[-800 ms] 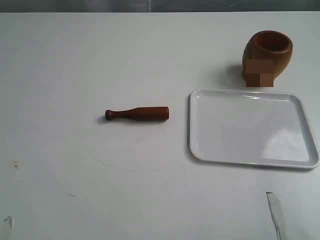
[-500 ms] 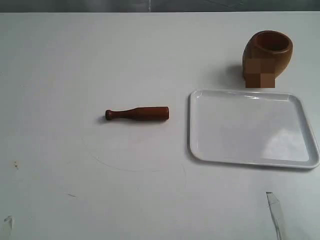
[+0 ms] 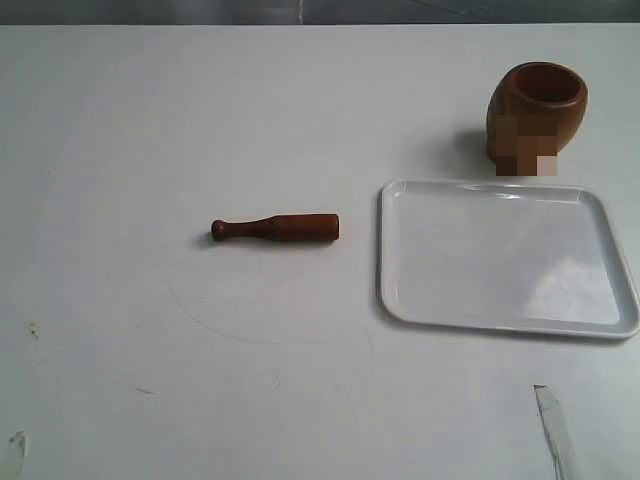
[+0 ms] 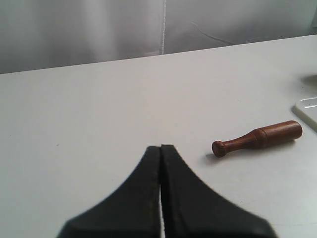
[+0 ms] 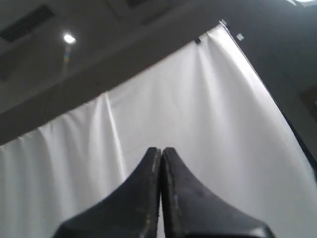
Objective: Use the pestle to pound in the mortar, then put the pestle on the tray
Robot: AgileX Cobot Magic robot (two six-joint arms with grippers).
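Observation:
The reddish-brown pestle [image 3: 275, 228] lies flat on the white table, its dark knobbed handle toward the left. The white tray [image 3: 500, 320] sits empty just to its right. Behind the tray stands the light-brown mortar [image 3: 537, 105], upright with its mouth showing. In the left wrist view my left gripper [image 4: 161, 147] is shut and empty, with the pestle [image 4: 257, 138] lying a short way off and a corner of the tray [image 4: 308, 110] at the frame's edge. My right gripper [image 5: 161, 149] is shut, empty, and points up at a white curtain. Neither gripper shows in the exterior view.
The white table [image 3: 150, 120] stretches wide to the left and front of the pestle. A thin pale strip [image 3: 552, 425] lies near the front right edge. A grey panel stands behind the table's far edge.
Nothing on the table has moved; the pestle, tray and mortar hold their places, apart from a very slight shift of the whole view.

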